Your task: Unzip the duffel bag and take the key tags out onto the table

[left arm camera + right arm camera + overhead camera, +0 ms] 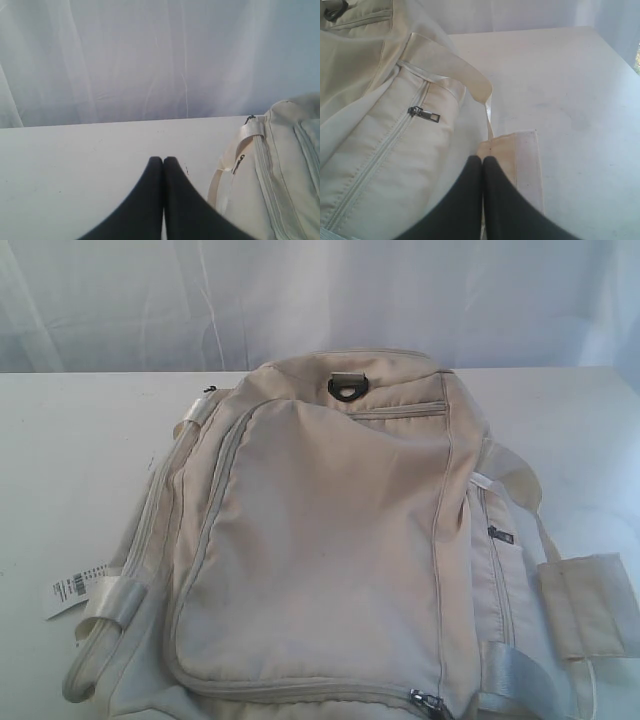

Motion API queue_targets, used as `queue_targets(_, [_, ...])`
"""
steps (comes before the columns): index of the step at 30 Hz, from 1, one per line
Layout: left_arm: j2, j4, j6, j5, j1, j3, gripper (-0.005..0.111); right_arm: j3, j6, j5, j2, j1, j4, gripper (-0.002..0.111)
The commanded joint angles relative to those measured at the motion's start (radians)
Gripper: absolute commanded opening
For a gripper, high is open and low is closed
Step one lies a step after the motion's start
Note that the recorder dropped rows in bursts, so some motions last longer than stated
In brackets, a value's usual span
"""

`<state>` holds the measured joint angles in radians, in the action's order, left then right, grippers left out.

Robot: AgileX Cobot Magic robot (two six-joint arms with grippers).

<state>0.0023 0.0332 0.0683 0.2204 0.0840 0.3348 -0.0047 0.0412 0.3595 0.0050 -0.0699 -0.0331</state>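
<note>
Left pincer (163, 160) closed, empty — right pincer (483, 159) likewise, near duffel bag (370, 150).

A white curtain (140, 300) fills the whole back of the scene, hanging in soft vertical folds and creases. It looks pale and bluish, with brighter streaks along some folds. Its lower edge meets the far edge of a wide white table (70, 450). The table's matte top shows faint grey smudges and a few small dark specks. In the right wrist view the tabletop's far corner is cut at an angle against the curtain. The light is soft and even, and the shadows on the tabletop are weak.
</note>
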Motion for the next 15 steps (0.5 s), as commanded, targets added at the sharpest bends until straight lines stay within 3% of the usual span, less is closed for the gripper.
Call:
queue_targets(1, [-0.002, 0.011, 0.003, -0.019, 0.004, 0.007, 0.0, 0.005, -0.002, -0.01, -0.005, 0.004, -0.001, 0.0])
queue_targets(15, [-0.002, 0.012, 0.016, 0.003, 0.002, 0.008, 0.0, 0.005, -0.002, -0.01, -0.005, 0.004, -0.001, 0.0])
